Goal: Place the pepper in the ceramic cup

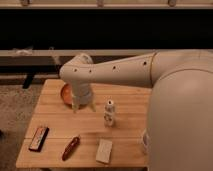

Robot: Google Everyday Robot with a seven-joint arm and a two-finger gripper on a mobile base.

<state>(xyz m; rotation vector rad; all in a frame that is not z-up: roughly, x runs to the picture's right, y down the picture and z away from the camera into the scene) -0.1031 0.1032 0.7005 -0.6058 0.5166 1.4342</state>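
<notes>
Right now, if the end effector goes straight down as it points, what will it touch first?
Probably the bare wooden table, near the pepper. The end effector hangs there, open and empty, pointing down. Depth is unclear, so it might touch the pepper instead.

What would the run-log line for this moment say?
gripper: open, empty, over table near pepper | pepper: lying near table front, untouched | cup: right edge, partly behind arm
</notes>
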